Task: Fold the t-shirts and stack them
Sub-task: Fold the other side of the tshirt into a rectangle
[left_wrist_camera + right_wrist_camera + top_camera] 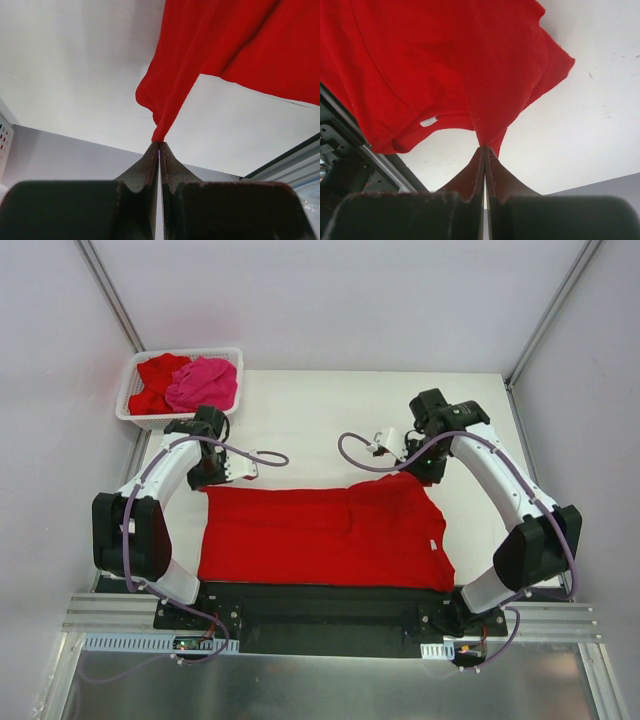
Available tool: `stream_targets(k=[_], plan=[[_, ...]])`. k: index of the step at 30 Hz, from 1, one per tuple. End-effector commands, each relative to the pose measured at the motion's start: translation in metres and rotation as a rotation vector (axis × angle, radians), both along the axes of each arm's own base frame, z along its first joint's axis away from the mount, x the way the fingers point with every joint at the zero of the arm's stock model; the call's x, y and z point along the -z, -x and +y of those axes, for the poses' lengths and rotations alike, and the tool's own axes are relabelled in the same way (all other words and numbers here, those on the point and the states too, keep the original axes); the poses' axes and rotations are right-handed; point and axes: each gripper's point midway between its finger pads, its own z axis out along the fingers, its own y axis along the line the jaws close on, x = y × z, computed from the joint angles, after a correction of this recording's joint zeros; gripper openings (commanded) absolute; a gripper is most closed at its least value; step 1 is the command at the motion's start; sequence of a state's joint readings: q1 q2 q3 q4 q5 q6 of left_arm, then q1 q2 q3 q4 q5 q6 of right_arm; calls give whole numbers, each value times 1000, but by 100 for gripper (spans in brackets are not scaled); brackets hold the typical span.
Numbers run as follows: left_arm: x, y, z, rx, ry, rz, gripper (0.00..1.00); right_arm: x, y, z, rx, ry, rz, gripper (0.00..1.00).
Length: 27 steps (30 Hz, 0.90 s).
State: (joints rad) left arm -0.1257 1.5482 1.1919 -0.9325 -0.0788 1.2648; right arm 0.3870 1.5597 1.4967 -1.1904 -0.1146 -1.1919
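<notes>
A bright red t-shirt lies spread across the near half of the table, folded lengthwise. My left gripper is shut on its far left corner; in the left wrist view the cloth rises from my closed left gripper. My right gripper is shut on the far right corner; the right wrist view shows the red cloth pinched in that gripper, with a white collar tag nearby. Another red t-shirt and a hot pink t-shirt sit in the basket.
A white lattice basket stands at the table's far left corner. The black mounting rail runs along the near edge. White walls close in the left, far and right sides.
</notes>
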Motion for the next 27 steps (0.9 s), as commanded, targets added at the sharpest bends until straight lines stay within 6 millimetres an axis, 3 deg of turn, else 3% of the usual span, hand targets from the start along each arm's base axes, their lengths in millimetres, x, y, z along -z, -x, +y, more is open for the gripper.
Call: stream_targets(k=[1,27], plan=[[-3,16,-5,2,19,25,0,-6,29,-8,11,22,34,1],[0,26,1,-1,-10,34,0,11,89,-24,15,85,149,1]])
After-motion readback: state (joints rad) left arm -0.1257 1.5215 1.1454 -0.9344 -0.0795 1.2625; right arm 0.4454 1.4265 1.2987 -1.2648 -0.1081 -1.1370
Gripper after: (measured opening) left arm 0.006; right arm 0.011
